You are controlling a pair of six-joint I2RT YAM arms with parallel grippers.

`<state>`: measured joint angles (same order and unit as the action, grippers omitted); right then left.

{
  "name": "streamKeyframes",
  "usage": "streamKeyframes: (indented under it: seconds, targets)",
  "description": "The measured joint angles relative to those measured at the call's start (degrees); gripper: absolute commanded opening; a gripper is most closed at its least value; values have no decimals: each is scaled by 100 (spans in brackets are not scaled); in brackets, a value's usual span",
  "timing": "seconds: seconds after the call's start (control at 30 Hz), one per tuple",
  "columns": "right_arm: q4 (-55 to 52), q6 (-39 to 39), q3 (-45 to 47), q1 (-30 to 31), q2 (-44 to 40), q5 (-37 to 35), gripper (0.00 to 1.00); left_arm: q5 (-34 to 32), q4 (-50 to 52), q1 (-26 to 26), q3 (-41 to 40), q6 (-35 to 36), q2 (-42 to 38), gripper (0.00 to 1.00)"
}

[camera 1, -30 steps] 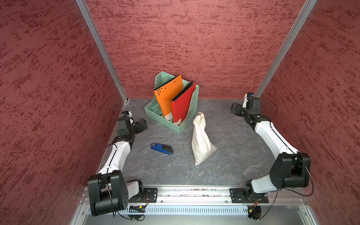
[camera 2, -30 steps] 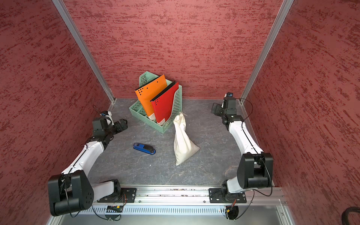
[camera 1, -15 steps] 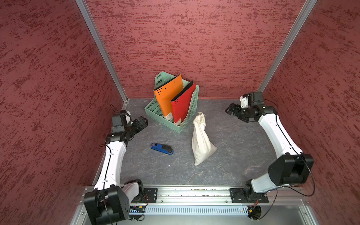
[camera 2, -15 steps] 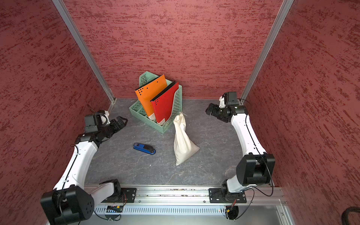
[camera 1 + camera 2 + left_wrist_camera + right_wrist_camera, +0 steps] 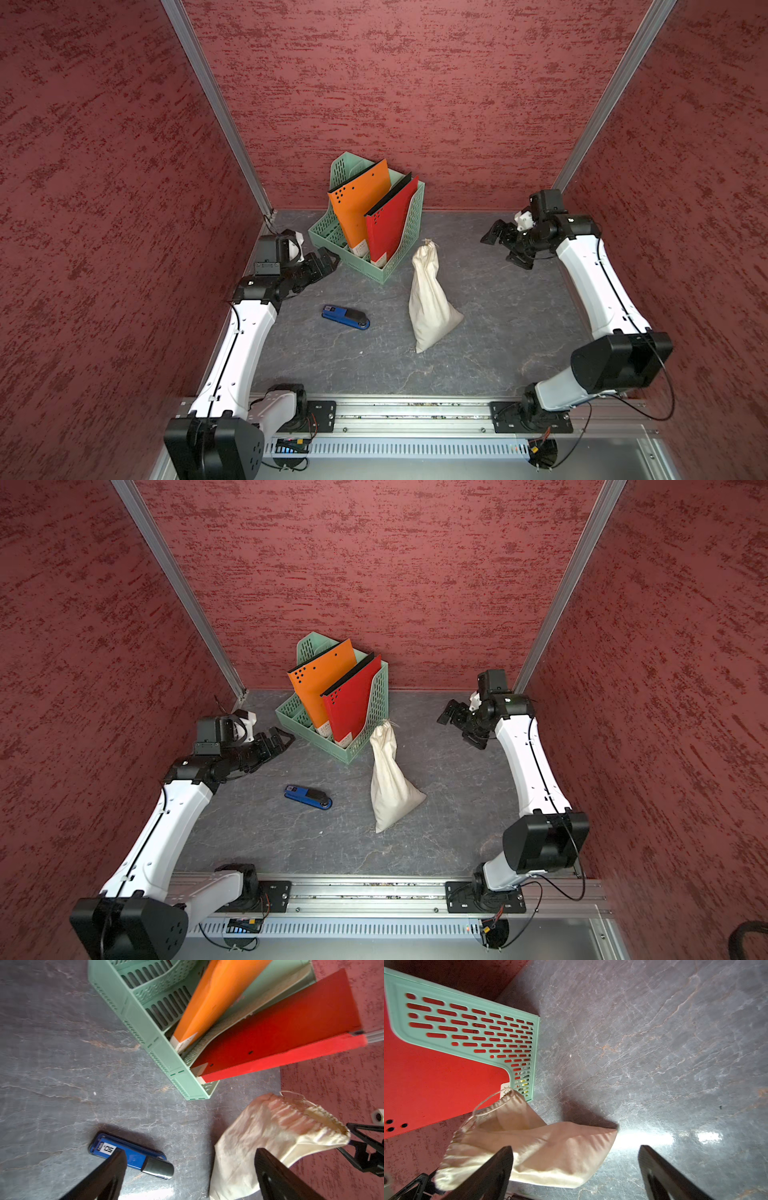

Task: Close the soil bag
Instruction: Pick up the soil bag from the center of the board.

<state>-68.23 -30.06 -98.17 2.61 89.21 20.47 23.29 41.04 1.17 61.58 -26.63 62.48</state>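
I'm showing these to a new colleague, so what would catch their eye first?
The orange folder and red folder, leaning in a green rack at the back of the grey table, stand out most. Beside the rack's front corner stands the cream soil bag. The left gripper and right gripper hang open on either side, touching nothing.

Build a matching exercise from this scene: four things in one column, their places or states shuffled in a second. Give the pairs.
1. soil bag
2. blue stapler
3. red folder
4. left tool

a. upright in the green rack
b. open, holding nothing
c. lying flat on the table
d. standing on the table, neck up

Pairs: 1-d, 2-c, 3-a, 4-b.
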Motion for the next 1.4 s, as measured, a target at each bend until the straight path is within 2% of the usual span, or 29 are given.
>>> streamKeyframes:
  seconds: [0.17,0.37,0.5,0.87,1.4]
  targets:
    - [-597,22,-957,157,391,74,98,50,186,579,398,-118,-24,100]
    - [-1497,133,-2127,479,1067,81,98,87,264,1080,385,-455,-212,100]
    - [-1821,160,-2500,693,1261,103,98,94,256,1311,385,-487,-205,100]
    - [-2227,155,-3545,1088,1976,382,98,133,223,1744,437,-494,-33,100]
    - [-2332,105,-4065,1375,2559,603,98,302,175,1923,439,-481,-55,100]
